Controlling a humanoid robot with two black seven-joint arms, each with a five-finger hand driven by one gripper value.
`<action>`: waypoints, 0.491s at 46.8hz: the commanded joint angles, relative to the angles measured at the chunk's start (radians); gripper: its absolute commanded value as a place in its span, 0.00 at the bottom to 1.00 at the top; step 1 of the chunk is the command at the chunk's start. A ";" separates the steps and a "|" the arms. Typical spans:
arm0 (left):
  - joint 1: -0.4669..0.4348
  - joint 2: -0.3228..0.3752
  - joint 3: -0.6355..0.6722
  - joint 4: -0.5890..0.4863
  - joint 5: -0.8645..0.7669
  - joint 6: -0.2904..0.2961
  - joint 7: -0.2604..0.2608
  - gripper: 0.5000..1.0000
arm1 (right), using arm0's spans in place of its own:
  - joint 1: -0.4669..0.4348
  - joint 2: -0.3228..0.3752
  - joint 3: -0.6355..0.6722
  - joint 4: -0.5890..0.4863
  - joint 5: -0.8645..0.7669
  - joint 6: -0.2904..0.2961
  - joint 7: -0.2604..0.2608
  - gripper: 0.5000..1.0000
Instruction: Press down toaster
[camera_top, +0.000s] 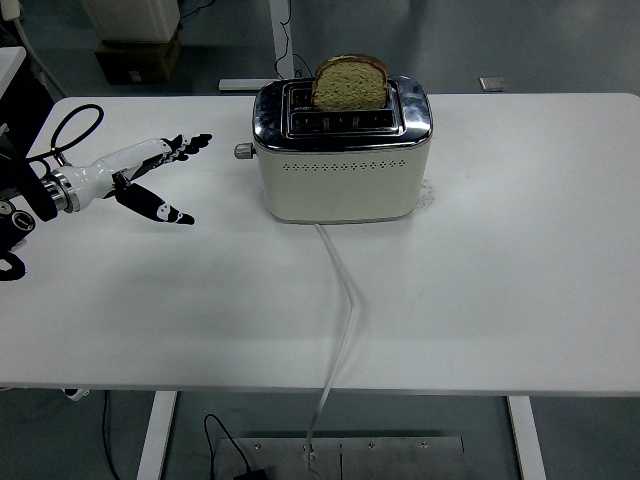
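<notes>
A cream toaster (342, 165) with a chrome top stands at the back middle of the white table (480, 290). A slice of brown bread (350, 82) sticks up out of its far slot. A small knob or lever (241, 151) juts from the toaster's left end. My left hand (165, 172) hovers over the table left of the toaster, fingers stretched toward it and thumb spread below, holding nothing. A gap of bare table separates its fingertips (203, 138) from the lever. The right arm is out of sight.
The toaster's white power cord (346, 300) runs from its front base over the table's near edge. A black cable loop (72, 125) sits behind my left wrist. Cardboard boxes (137, 52) and a table leg stand on the floor beyond the table.
</notes>
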 joint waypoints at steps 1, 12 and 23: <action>-0.001 -0.002 0.001 0.001 -0.001 -0.001 0.000 1.00 | 0.000 0.000 0.000 0.000 0.000 0.000 0.000 1.00; -0.004 -0.011 0.019 0.000 0.000 -0.001 0.000 1.00 | 0.000 0.000 0.000 0.000 0.000 0.000 0.000 1.00; -0.013 -0.031 0.039 0.000 -0.001 0.002 0.000 1.00 | 0.000 0.000 0.000 0.000 0.000 0.000 0.000 1.00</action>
